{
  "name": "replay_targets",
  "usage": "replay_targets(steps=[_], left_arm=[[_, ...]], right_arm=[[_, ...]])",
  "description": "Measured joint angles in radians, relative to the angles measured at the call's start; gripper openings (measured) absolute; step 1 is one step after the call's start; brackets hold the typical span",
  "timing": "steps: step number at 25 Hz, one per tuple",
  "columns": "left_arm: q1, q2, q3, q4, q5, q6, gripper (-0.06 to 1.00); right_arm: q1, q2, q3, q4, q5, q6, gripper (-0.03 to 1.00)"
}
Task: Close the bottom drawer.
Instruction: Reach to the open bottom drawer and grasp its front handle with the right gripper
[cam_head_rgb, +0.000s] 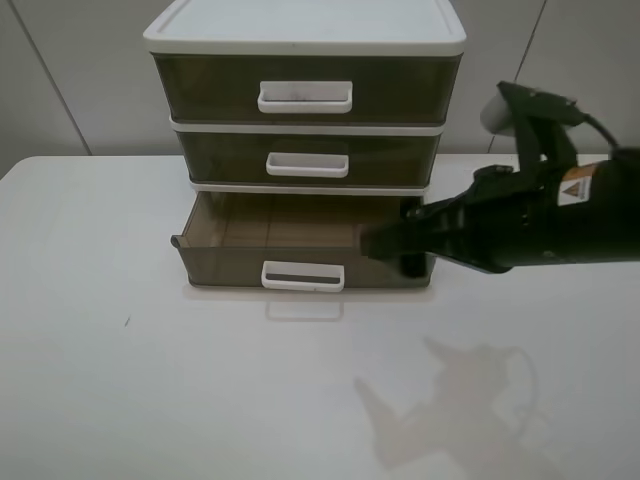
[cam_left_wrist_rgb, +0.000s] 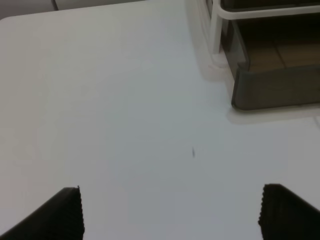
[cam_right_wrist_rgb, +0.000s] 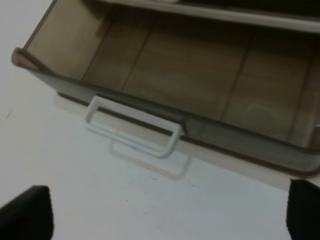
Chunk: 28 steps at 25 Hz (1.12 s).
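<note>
2 arms (cam_head_rgb: 530, 225), 1 open bottom drawer (cam_head_rgb: 290, 235)

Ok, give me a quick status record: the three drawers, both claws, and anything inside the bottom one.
bottom drawer: pulled out, not closed
contents: nothing visible inside
handle: white loop, nothing gripping it
middle drawer: shut
top drawer: shut
right claw: open, at the bottom drawer's right front end; contact unclear
left claw: open, over the table, apart from the drawer
</note>
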Motion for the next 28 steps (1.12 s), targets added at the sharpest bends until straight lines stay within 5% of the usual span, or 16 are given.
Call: replay_targets(steps=[11,18,28], left_arm=[[0.000,0.000,0.000,0.000,0.000,0.000,0.72],[0.000,0.000,0.000,0.000,0.000,0.000,0.72],[0.000,0.000,0.000,0.000,0.000,0.000,0.72]], right_arm=[[0.208,0.361,-0.001,0.089,-0.435,-0.005,0.59],[0.262,0.476,-0.002,0.054,-0.638,-0.005,0.09],[0.262,0.598,-0.003,0.045,-0.852,-0.005,0.02]])
